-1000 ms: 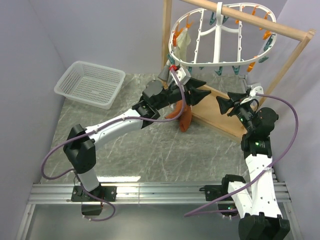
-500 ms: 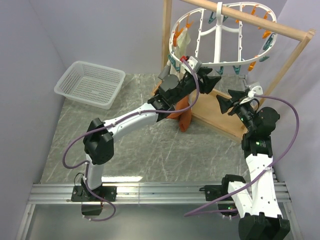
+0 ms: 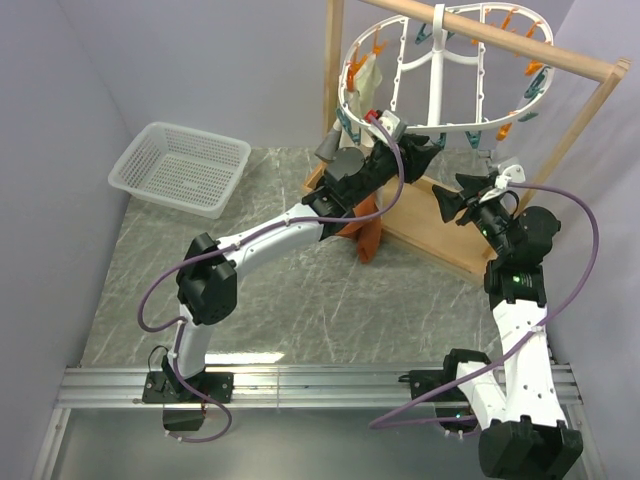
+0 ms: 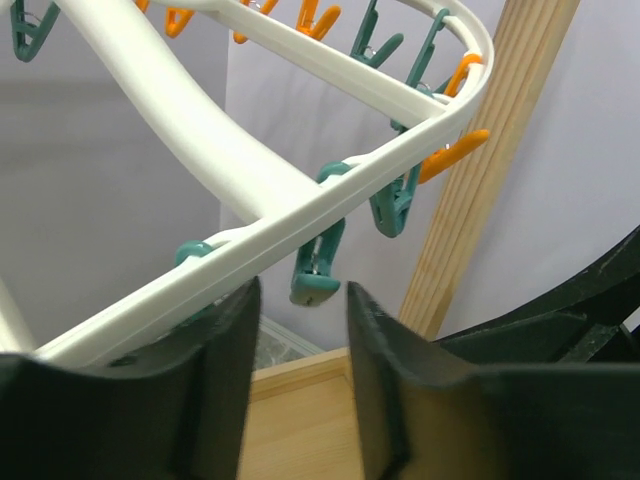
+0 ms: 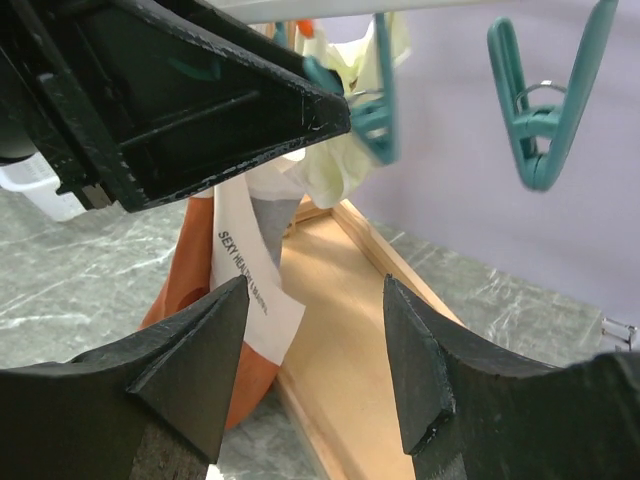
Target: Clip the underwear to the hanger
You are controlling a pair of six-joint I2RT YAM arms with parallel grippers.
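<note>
The rust-orange underwear (image 3: 366,228) with its cream waistband (image 5: 250,275) hangs down by the wooden base, below the white hanger (image 3: 441,129); its upper end is hidden behind my left gripper. The left gripper (image 3: 418,150) is open and empty, raised to the hanger's lower rim (image 4: 300,225), with a teal pin (image 4: 318,272) dangling just above the gap between its fingertips (image 4: 302,308). My right gripper (image 3: 452,206) is open and empty, to the right of the underwear and facing it (image 5: 312,330). Another teal pin (image 5: 545,110) hangs above right.
The hanger hangs from a wooden frame's rod (image 3: 500,38), whose flat base (image 3: 440,238) lies under both grippers. A cream cloth (image 3: 368,80) is clipped at the hanger's left; a grey cloth (image 5: 265,215) hangs beside the underwear. A white basket (image 3: 180,166) sits far left.
My left gripper has moved sideways to the hanger's lower rim. The underwear stayed hanging in place. The right arm has barely moved.
</note>
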